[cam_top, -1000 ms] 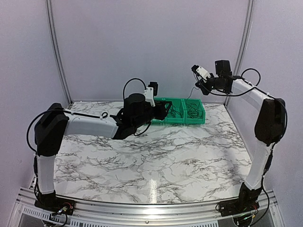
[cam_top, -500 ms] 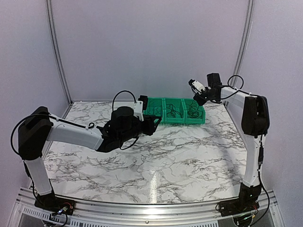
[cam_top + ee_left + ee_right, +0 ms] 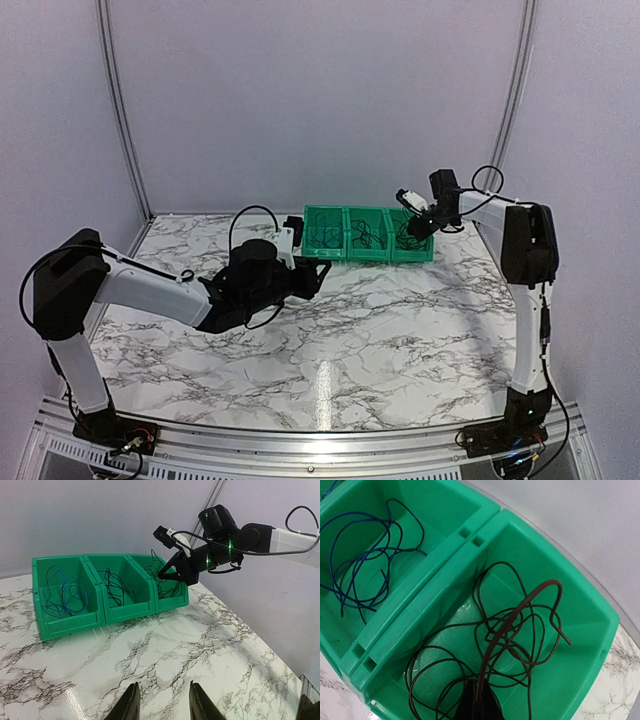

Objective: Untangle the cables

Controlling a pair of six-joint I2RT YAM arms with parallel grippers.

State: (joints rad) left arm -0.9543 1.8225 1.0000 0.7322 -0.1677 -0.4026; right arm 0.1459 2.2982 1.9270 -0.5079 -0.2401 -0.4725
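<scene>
Three joined green bins (image 3: pixel 365 248) stand at the back of the table, each holding cables. A blue cable (image 3: pixel 62 592) lies in the left bin, a dark one (image 3: pixel 115 586) in the middle bin, and dark looped cables (image 3: pixel 470 645) in the right bin. My right gripper (image 3: pixel 479 706) hangs over the right bin, shut on one dark cable (image 3: pixel 520 610) that arcs up from its fingertips. In the top view the right gripper (image 3: pixel 414 228) is at that bin's rim. My left gripper (image 3: pixel 162 702) is open and empty, well above the marble, well short of the bins.
The marble table (image 3: pixel 400 320) runs forward from the bins. Purple walls close the back and sides, with a metal rail (image 3: pixel 300 440) at the near edge. The right arm (image 3: pixel 240 537) reaches in from the right above the bins.
My left gripper has drawn back from the bins toward the near left and come down. My right gripper has come down to the right bin, still shut on the cable.
</scene>
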